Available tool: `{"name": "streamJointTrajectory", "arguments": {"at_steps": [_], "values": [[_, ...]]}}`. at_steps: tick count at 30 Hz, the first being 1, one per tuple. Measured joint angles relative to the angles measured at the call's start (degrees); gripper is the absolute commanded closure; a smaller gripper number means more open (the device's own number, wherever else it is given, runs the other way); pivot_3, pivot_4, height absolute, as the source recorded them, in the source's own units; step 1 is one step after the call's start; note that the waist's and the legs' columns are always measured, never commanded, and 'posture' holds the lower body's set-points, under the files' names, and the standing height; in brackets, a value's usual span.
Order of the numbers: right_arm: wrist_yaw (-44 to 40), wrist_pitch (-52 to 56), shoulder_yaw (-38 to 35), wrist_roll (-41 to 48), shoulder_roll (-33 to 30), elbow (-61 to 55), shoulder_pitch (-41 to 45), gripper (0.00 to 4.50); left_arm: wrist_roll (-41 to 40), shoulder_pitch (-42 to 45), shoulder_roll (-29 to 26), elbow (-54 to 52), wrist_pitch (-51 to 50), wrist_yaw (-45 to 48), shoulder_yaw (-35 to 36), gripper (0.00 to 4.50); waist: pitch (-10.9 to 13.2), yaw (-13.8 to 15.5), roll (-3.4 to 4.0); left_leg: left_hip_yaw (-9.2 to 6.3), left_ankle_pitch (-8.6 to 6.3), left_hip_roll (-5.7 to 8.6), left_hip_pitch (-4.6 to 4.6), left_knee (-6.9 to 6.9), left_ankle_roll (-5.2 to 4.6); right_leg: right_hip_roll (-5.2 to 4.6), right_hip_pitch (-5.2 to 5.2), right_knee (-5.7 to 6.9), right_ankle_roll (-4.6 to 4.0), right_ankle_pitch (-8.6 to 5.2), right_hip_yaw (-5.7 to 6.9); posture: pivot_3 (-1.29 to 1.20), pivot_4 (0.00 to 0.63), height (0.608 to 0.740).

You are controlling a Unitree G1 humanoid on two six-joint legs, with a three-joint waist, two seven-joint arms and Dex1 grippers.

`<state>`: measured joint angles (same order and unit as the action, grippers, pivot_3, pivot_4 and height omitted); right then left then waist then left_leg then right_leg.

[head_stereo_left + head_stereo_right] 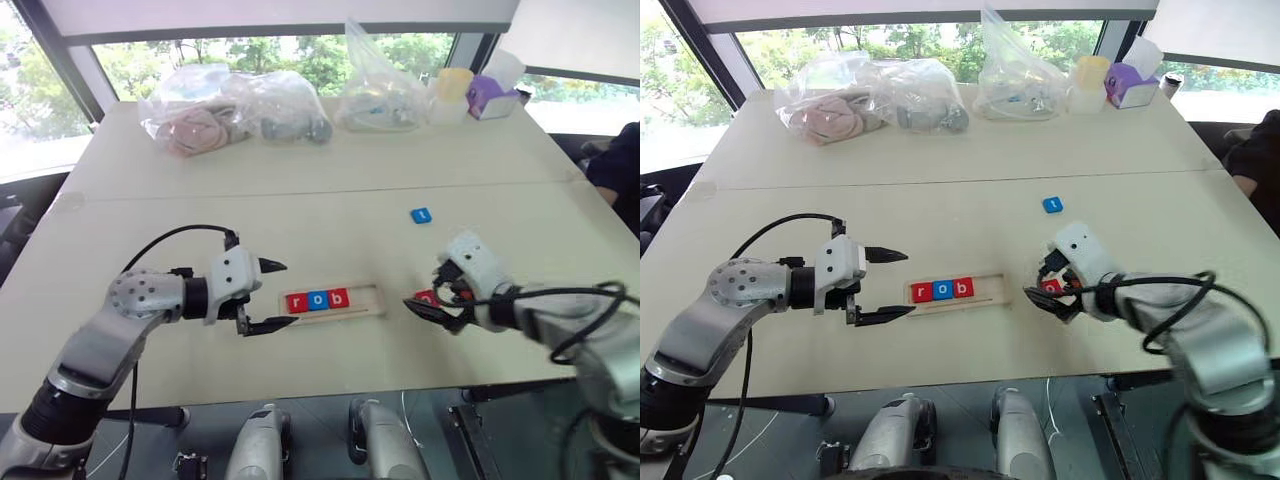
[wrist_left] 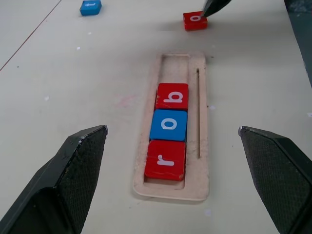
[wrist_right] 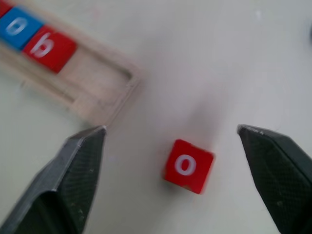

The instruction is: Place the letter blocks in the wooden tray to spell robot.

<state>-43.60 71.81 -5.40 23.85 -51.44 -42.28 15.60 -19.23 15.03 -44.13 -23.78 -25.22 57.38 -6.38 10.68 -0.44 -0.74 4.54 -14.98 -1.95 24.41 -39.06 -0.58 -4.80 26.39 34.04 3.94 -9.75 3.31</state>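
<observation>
Three letter blocks sit in the wooden tray [image 1: 332, 301]: red r [image 2: 165, 159], blue o [image 2: 168, 125], red b [image 2: 171, 96], side by side and filling the tray's left part; the right part of the groove is bare wood. Tray lies near the tabletop's front edge, roughly midway along it, long side parallel to that edge.

Red o block [image 3: 188, 165] lies flat on the table just past the tray's right end, not touching it, letter up. Blue t block [image 1: 421, 215] lies further toward the back and right, well apart from the tray.

Left gripper [image 1: 276, 296] hovers at the tray's left end, fingers spread wide, holding nothing. Right gripper [image 3: 175, 141] hangs over the red o block, its two fingers wide apart on either side, neither touching it as far as the wrist view shows.

Surface: pale cream table [image 1: 300, 220], matte, with a seam running left to right across it behind the blocks; a few small dark specks near the tray.

Back edge of the table: clear plastic bags [image 1: 235, 110] with bundled contents, another clear bag [image 1: 380, 95] further right, a pale yellow-lidded container [image 1: 452, 95] and a purple tissue box [image 1: 493, 95] toward the back right corner.

Room: large windows behind the table, dark frames, green trees outside, daylight. Someone's dark sleeve [image 1: 618, 165] shows at the table's right edge.
</observation>
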Motion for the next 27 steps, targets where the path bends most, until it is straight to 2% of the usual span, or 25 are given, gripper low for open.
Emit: {"name": "streamJointTrajectory", "arguments": {"at_steps": [2, 4, 7, 10, 16, 27], "values": [[-8.91, -12.54, 1.03, -0.46, -6.55, 3.90, -2.54, 0.04, 0.07, 0.75, 0.08, 0.81, 0.56, 0.07, -0.14, 0.00, 0.01, -0.05, -0.05, 0.00, 0.00, 0.02, -0.02, 0.02, 0.00, 0.01, -0.05, -0.03, 0.04, -0.03, 0.00, 0.00, 0.150, 0.740], [-16.44, -25.29, 3.05, -1.93, -8.61, 10.92, -3.70, 0.04, 0.11, 1.55, 0.38, 1.44, 0.96, 0.14, -0.40, 0.00, 0.02, -0.22, -0.12, 0.03, 0.00, 0.02, -0.03, -0.03, 0.00, 0.01, -0.06, -0.04, 0.04, -0.02, -0.02, 0.00, 0.150, 0.740], [-22.65, -40.93, 8.93, -6.99, -8.57, 22.81, -2.18, 0.04, 0.13, 1.94, 0.64, 1.77, 1.06, 0.14, -1.14, 0.00, 0.04, -0.46, -0.14, 0.11, 0.01, 0.02, -0.07, -0.08, -0.01, 0.01, -0.05, -0.02, 0.04, -0.01, -0.05, 0.00, 0.150, 0.740], [-25.44, -51.97, 13.49, -12.02, -6.20, 34.58, 2.28, 0.04, 0.31, 2.35, 0.74, 2.01, 1.10, 0.11, -1.47, 0.00, 0.05, -0.35, -0.12, 0.10, 0.01, 0.02, -0.06, -0.10, -0.01, 0.03, -0.03, 0.05, 0.01, 0.01, -0.05, 0.00, 0.150, 0.740], [-29.20, -62.20, 18.20, -16.60, -3.38, 45.37, 6.71, 0.04, 0.60, 2.64, 0.76, 2.13, 1.01, -0.17, -1.55, 0.00, 0.05, 0.01, -0.10, 0.18, 0.01, 0.02, -0.02, -0.07, -0.01, 0.09, -0.01, 0.11, -0.19, 0.13, -0.05, 0.00, 0.150, 0.740], [-32.59, -70.00, 18.74, -19.23, -1.38, 55.34, 11.59, 0.04, 0.76, 2.02, 0.67, 1.17, 0.81, -0.79, -1.52, 0.00, 0.04, -0.03, -0.11, 0.17, 0.03, 0.02, -0.11, -0.16, 0.00, 0.08, -0.15, 0.11, -0.19, 0.15, -0.06, 0.00, 0.150, 0.740]]}}
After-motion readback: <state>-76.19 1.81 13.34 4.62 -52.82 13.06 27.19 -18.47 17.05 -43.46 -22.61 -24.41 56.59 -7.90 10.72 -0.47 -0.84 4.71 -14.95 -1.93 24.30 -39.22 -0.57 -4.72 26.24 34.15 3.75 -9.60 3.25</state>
